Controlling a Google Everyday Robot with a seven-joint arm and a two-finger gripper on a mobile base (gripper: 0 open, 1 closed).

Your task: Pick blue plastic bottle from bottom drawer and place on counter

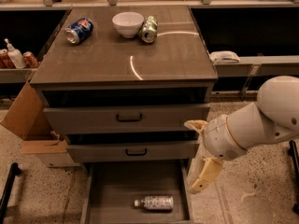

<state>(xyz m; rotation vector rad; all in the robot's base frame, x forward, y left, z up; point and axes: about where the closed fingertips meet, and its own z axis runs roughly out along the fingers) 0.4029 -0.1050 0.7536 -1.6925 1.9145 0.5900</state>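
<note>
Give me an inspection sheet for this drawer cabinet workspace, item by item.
Surface: counter holds blue can, bowl and green can near its back edge; both cans lie down.
Job's things: bottle lies on its side in the open bottom drawer, near the front, cap to the left.
Clutter: cardboard box left of the cabinet.
Grippers: gripper open, empty, right of the drawers.
Cables: nothing seen.
Surroundings: bottles on left shelf; white object on right shelf; speckled floor.
</note>
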